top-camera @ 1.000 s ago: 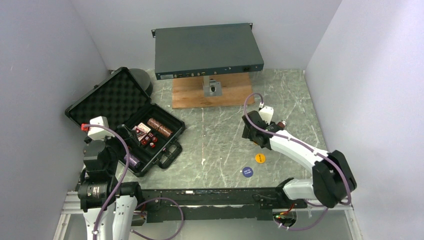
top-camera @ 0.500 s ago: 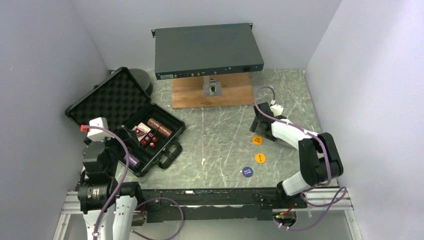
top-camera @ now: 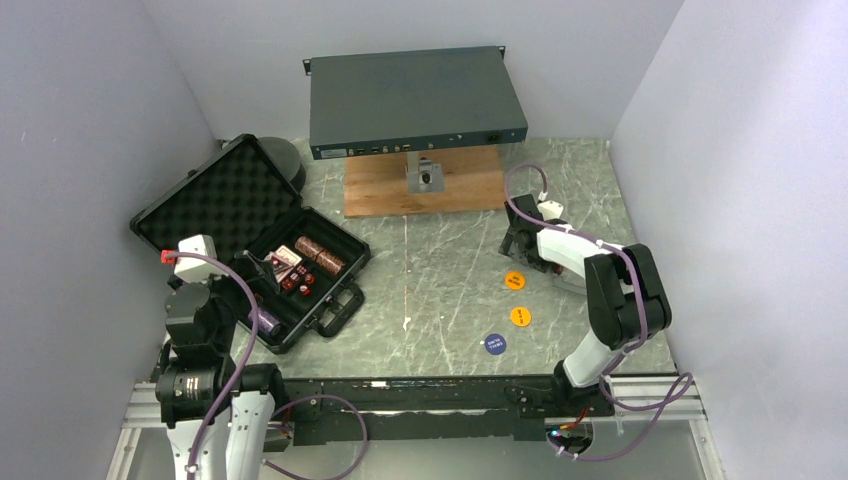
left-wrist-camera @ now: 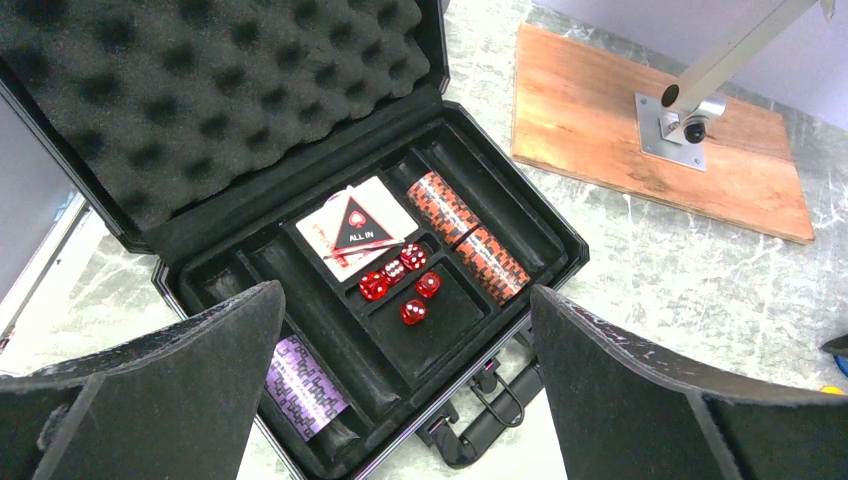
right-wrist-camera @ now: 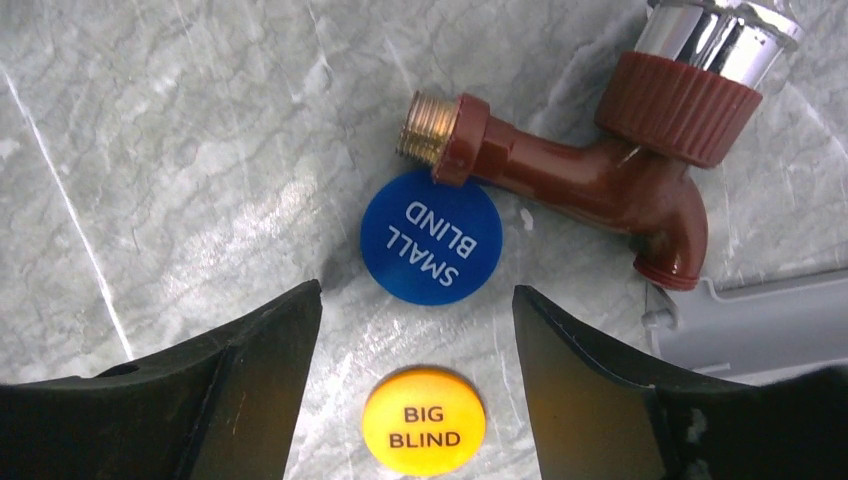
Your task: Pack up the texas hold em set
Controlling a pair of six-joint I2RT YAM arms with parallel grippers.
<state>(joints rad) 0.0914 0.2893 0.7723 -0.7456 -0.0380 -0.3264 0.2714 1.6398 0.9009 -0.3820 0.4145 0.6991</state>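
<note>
Right hand (right-wrist-camera: 415,300) comes down near orange disc (top-camera: 514,280), jaws apart, empty; left hand (left-wrist-camera: 407,295) wide apart over case (left-wrist-camera: 200,100).

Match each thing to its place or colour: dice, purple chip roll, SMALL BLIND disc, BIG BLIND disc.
Things:
1 dice
2 purple chip roll
3 SMALL BLIND disc
4 BIG BLIND disc

Places and colours:
A orange, on the table
B in the case, next to the cards
C blue, by the threaded end of the tap
D in a long slot of the case

Pairs: 1-B, 2-D, 3-C, 4-A.
</note>
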